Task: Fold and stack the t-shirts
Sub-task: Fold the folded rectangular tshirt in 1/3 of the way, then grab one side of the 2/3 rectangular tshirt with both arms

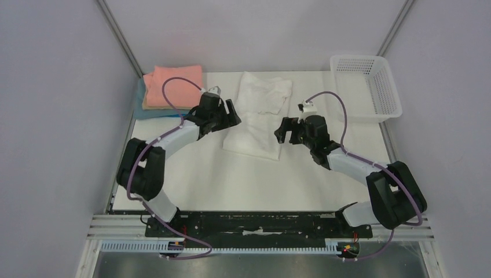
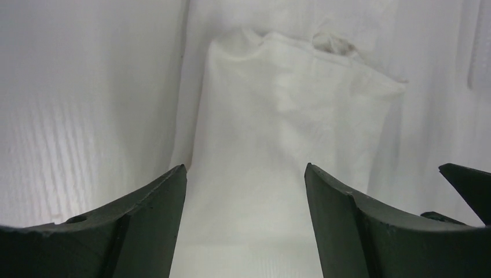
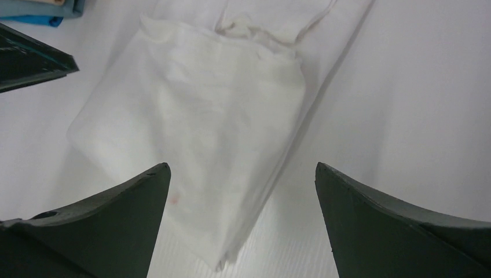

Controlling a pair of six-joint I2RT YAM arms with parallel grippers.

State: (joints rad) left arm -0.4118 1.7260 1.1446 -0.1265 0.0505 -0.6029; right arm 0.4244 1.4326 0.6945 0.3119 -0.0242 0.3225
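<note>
I am bending both arms inward, holding my left gripper (image 1: 233, 117) and right gripper (image 1: 282, 131) wide open and empty either side of the white t-shirt (image 1: 259, 107), which is lying partly folded on the table (image 1: 243, 185).

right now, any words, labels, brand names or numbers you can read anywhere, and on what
None: no text can be read in any view.
The white t-shirt, the folded pink, tan and blue shirts and the white basket bear no visible print or label.
</note>
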